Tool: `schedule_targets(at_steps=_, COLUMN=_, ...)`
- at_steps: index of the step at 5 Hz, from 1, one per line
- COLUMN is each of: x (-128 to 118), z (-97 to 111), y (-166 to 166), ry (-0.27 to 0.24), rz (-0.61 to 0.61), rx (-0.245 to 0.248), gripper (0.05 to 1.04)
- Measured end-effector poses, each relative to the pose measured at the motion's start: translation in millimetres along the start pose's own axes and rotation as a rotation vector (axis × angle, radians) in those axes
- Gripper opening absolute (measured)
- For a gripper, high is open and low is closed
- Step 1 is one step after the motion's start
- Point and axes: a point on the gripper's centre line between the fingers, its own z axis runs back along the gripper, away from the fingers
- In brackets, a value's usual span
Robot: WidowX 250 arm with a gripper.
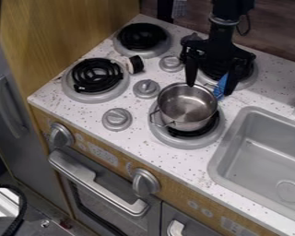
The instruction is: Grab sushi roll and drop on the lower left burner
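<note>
The gripper (209, 87) hangs open over the back edge of the metal pot, its two fingers spread apart. To its left, the small sushi roll (136, 64), black with a pale end, lies on the stove top between the two left burners and the knobs. It touches or nearly touches the right rim of the lower left burner (96, 96), a black coil on a grey ring.
A metal pot (187, 108) stands on the lower right burner. Something blue (221, 86) is beside the gripper's right finger. Knobs (147, 88) rise between the burners. The sink (264, 152) is at the right, a wooden wall at the left.
</note>
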Motion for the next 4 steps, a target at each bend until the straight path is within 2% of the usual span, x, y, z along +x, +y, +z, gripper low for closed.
schedule_targets(at_steps=1, x=-3, z=-16, y=1, ry=0.042, rz=-0.001, rx=0.015, gripper=0.998)
schedule_targets(at_steps=2, x=2, z=-20, y=9, ry=0.046, rz=0.015, rx=0.027, gripper=0.998)
schedule_targets(at_steps=4, x=36, z=-4, y=35, ry=0.006, rz=0.060, rx=0.015, gripper=0.998)
